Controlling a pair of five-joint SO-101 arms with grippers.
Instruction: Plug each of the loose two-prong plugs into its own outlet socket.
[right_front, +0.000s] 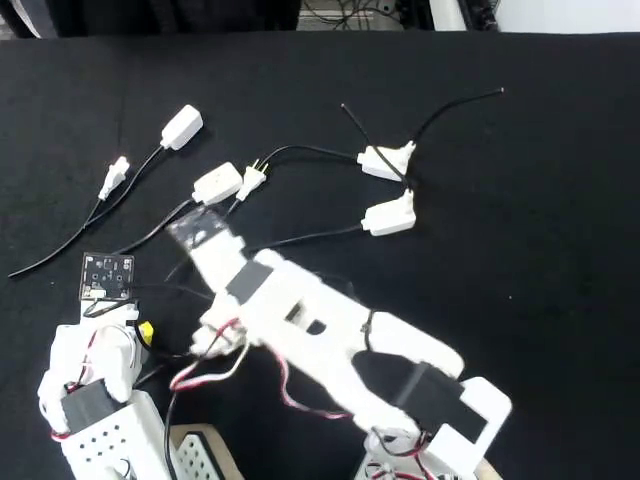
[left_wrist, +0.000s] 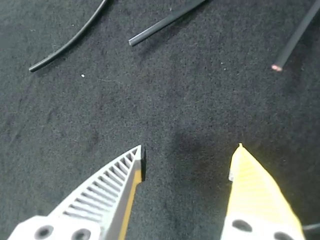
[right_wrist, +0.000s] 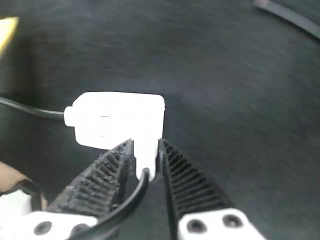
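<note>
Pinching a white plug (right_wrist: 148, 152) in the right claw (right_wrist: 146, 145), just beside one end of the white socket (right_wrist: 117, 120) on the black bench (right_wrist: 240, 75). Holding the left claw (left_wrist: 190, 147) spread, well apart from that socket, above loose cable ends (left_wrist: 131, 42).

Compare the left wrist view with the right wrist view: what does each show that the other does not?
Left wrist only: the white ribbed half of the open left gripper, with three loose black cable ends ahead of it. Right wrist only: the right gripper, black ribbed, shut on a small white plastic piece on a black cord, which touches a white rectangular connector block. Both: the left gripper's yellow tip, the black cloth tabletop and black cables.
</note>
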